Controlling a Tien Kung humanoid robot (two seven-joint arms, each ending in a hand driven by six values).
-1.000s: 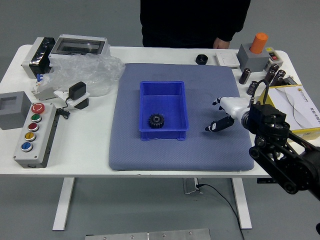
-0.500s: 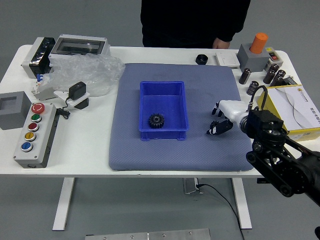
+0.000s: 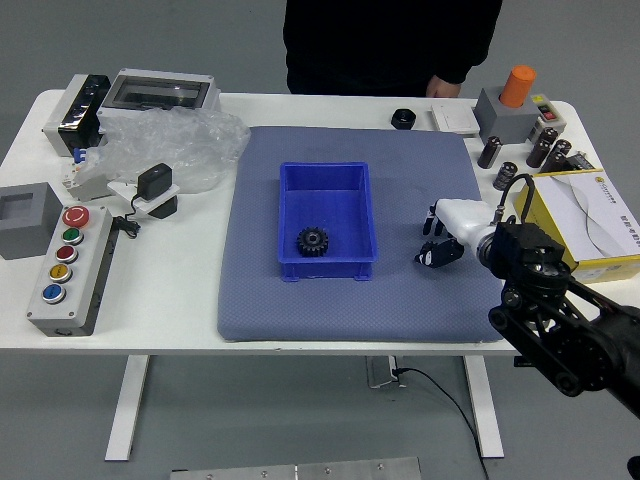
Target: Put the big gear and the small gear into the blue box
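The blue box (image 3: 326, 266) stands on the grey-blue mat left of my right hand, with its open top up. Inside it, near the front wall, lies one black toothed gear (image 3: 312, 241); whether this is the big or the small one I cannot tell. My right hand (image 3: 430, 238), white-backed with black parts, is low over the mat, a short gap to the right of the box. No second gear shows, and what is under or within the hand is hidden. The left arm is out of view.
A yellow box with papers (image 3: 588, 222) and several dark cylinders flank the right arm. A black round piece (image 3: 403, 119) lies behind the mat. Plastic wrap (image 3: 170, 150) and a button panel (image 3: 75, 275) are at left. A person stands at the far side, one hand (image 3: 443, 87) by the table edge.
My right hand has first shifted and turned slightly on the mat, its lower part moving a little right, then stayed nearly still. The right forearm has swung slightly left. Box and gear have not moved.
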